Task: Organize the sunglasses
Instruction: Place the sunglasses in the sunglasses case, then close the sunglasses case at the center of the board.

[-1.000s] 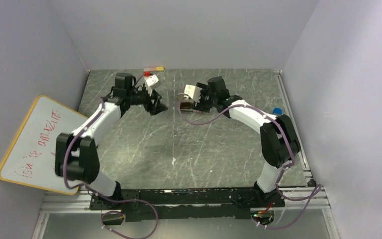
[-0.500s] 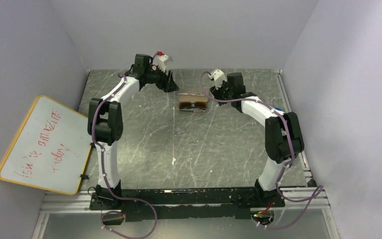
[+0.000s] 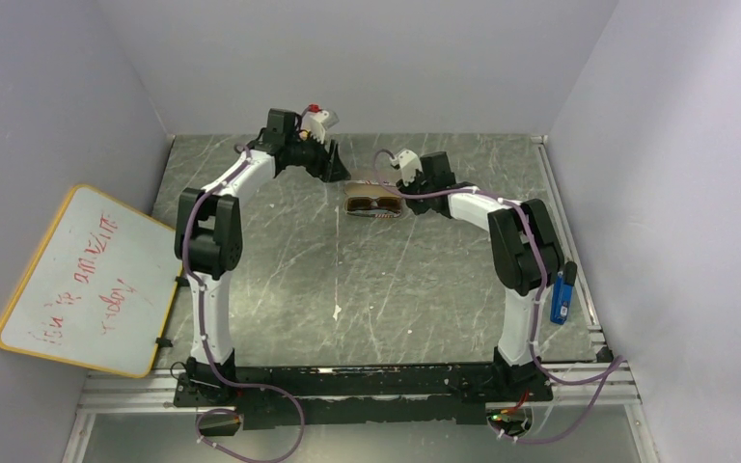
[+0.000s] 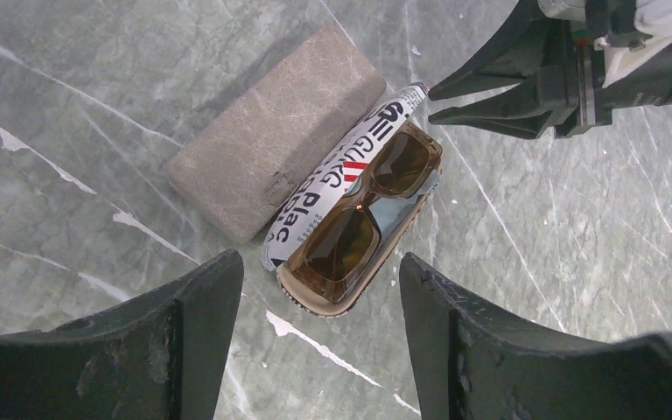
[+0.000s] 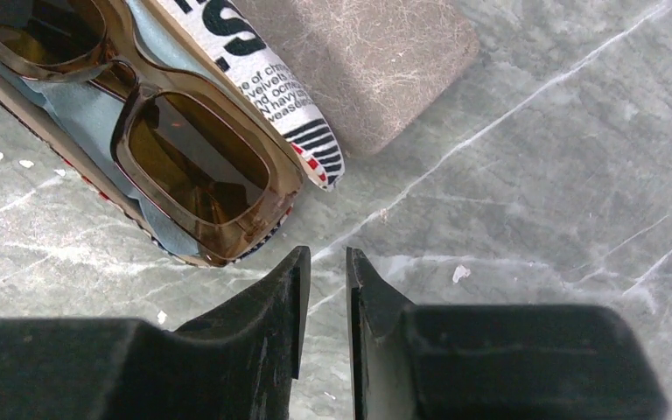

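Observation:
The thick-framed sunglasses (image 4: 363, 214) with brown-amber lenses lie in an open printed case (image 4: 276, 131) on a light-blue cloth (image 5: 79, 114). In the top view the case (image 3: 374, 203) is at the back middle of the table. My left gripper (image 4: 319, 267) is open and empty, just above and left of the case (image 3: 336, 166). My right gripper (image 5: 328, 258) has its jaws a thin slit apart with nothing between them, just off the case's right end (image 3: 408, 188); it also shows in the left wrist view (image 4: 437, 101). The black-framed pair is out of view.
A whiteboard (image 3: 87, 280) with a yellow rim leans at the left wall. A small blue object (image 3: 562, 291) lies by the right rail. Grey walls close in the back and both sides.
The right gripper has drawn back from the middle, uncovering the case with the sunglasses in it. The left arm swung to the back; the right gripper then shifted left toward the case's end.

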Controlling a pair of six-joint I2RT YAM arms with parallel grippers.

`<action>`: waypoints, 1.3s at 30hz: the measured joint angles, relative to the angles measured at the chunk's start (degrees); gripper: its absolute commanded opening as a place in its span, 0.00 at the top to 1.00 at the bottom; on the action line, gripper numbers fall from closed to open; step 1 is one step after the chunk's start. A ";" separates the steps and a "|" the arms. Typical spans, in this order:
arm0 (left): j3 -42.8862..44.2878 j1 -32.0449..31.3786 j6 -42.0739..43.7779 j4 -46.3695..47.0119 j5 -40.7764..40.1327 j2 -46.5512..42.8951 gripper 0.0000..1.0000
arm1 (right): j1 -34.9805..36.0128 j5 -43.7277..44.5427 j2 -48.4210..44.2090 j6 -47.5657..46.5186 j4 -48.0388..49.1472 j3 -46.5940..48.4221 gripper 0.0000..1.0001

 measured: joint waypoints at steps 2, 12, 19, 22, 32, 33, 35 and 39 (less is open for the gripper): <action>0.28 -0.13 0.00 -0.22 0.15 0.59 0.30 | 0.50 0.59 0.00 -0.09 0.26 0.02 0.74; 0.50 -1.53 0.07 -1.75 1.07 2.71 0.31 | 3.65 2.60 0.02 -0.94 0.66 0.02 0.74; 0.74 -2.36 1.18 -3.19 1.53 2.97 0.31 | 3.96 4.57 0.04 -1.86 0.72 0.04 0.74; 1.33 -2.64 1.42 -3.61 1.73 2.97 0.31 | 3.85 5.64 -0.22 -2.84 0.76 -0.09 0.74; 5.62 -2.89 2.71 -5.62 2.97 5.51 0.30 | 1.57 0.52 -9.88 -4.02 -0.46 -3.50 0.71; 5.73 -2.99 2.93 -5.90 2.97 5.84 0.31 | 1.44 -0.79 -10.58 -3.91 -0.98 -3.50 0.71; 5.73 -3.23 3.26 -6.25 2.95 6.25 0.31 | 1.44 -3.87 -11.43 -3.72 -2.91 -3.52 0.71; 5.73 -3.65 4.07 -6.32 2.86 6.34 0.30 | 1.53 -8.50 -11.67 -3.67 -6.49 -4.70 0.71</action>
